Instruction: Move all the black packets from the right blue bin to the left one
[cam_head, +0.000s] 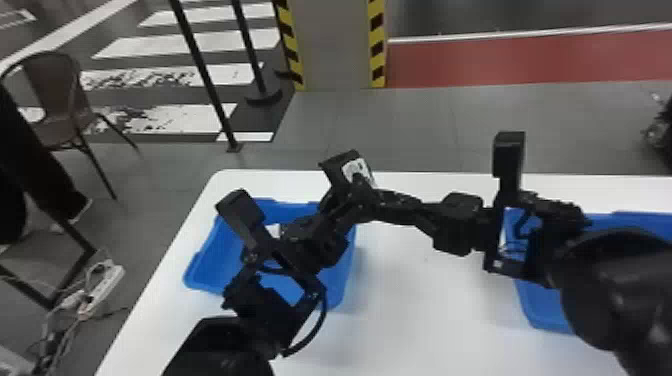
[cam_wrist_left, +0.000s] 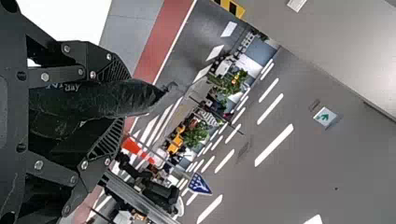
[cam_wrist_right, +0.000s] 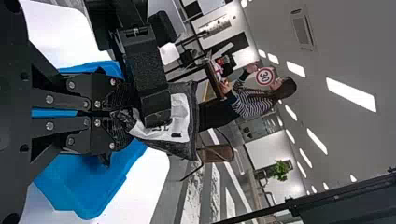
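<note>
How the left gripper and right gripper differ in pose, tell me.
The left gripper's fingers stand apart, the packet filling the gap; the right gripper's nearly meet on its crumpled edge. In the head view, the left gripper's arm comes in from the bottom, the right gripper's from the right. Both grip the same packet.

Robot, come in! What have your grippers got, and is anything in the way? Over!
Left gripper and right gripper: both clamped on one black packet. Left arm hangs across left blue bin.

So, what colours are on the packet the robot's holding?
The packet is black with a white patch; it shows best in the right wrist view.
</note>
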